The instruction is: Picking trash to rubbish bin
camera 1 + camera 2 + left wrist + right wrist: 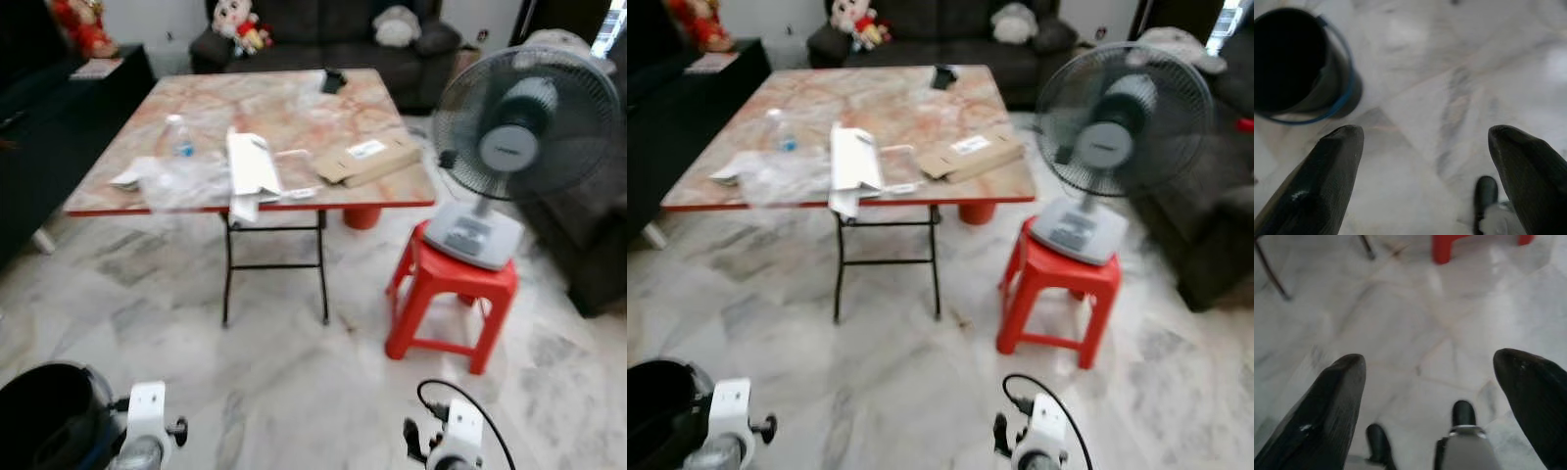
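On the marble-patterned folding table (pixel 284 108) lies the trash: a clear plastic bottle (pixel 177 135), a crumpled clear plastic bag (pixel 186 181), a white folded carton (pixel 253 168) hanging over the near edge, and a flat cardboard box (pixel 367 160). The black bin (pixel 39 421) with a blue handle stands on the floor by my left arm (pixel 147 431); it also shows in the left wrist view as the bin (pixel 1293 63). My left gripper (pixel 1425 161) is open over bare floor. My right gripper (pixel 1430 391) is open too, high above the floor, holding nothing.
A standing fan (pixel 514 127) sits on a red plastic stool (pixel 451 294) right of the table. A dark sofa (pixel 323 29) with soft toys is behind, and a dark cabinet (pixel 59 108) stands at the left. A small black object (pixel 333 80) lies at the table's far edge. Marble floor (pixel 294 392) stretches between me and the table.
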Tool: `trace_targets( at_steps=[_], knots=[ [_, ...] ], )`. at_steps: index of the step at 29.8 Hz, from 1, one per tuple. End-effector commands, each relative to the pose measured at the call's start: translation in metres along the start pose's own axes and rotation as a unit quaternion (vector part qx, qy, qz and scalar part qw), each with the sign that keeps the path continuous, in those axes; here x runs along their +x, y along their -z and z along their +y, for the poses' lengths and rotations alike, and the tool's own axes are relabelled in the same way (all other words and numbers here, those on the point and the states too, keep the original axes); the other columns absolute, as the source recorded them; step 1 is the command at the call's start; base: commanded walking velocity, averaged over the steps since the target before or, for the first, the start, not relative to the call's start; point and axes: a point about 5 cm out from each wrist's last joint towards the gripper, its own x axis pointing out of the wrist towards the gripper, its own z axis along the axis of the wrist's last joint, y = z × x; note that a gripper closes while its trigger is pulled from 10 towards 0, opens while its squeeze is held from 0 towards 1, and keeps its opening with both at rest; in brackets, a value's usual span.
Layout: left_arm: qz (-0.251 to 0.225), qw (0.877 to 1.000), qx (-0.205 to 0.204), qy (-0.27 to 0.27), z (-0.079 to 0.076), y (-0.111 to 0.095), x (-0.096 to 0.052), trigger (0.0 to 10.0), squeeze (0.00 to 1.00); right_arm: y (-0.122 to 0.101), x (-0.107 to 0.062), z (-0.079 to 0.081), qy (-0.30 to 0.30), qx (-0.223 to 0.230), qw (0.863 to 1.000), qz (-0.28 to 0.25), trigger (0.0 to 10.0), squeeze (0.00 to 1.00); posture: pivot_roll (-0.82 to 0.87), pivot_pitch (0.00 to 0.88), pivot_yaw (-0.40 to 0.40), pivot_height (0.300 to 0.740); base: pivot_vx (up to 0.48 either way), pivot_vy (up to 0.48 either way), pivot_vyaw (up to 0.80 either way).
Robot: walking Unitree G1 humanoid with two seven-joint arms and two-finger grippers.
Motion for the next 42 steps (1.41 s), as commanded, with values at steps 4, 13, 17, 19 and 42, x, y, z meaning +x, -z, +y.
trace_targets(
  at_steps=[4,13,17,19,42],
  knots=[
    [-0.031,0.999,0.004,0.018,-0.01,-0.018,0.003,10.0,0.0,-0.014,0.003,0.001,-0.006,0.002,1.0,-0.025,10.0,0.0,0.06,0.064,0.015,0.74,0.0,0.315,0.0],
    [-0.062,0.997,0.023,0.042,-0.027,-0.041,0.005,10.0,0.0,-0.035,0.008,0.012,-0.022,-0.001,0.998,-0.053,10.0,0.0,0.06,0.063,0.011,0.74,0.0,0.0,0.0],
    [-0.028,0.998,0.039,0.039,-0.026,-0.023,0.003,10.0,0.0,-0.034,0.008,0.013,-0.025,-0.01,0.999,-0.047,10.0,0.0,0.06,0.064,0.009,0.74,0.0,0.0,0.0],
    [-0.018,0.998,0.056,0.037,-0.026,-0.019,0.003,10.0,0.0,-0.03,0.007,0.013,-0.026,-0.015,0.999,-0.04,10.0,0.0,0.06,0.064,0.007,0.74,0.0,0.0,0.0],
    [-0.172,0.984,-0.035,0.003,-0.024,-0.12,0.005,10.0,0.0,-0.029,0.007,0.012,-0.027,-0.016,0.999,-0.036,10.0,0.0,0.09,0.088,-0.012,0.74,0.0,0.0,0.0]
  ],
)
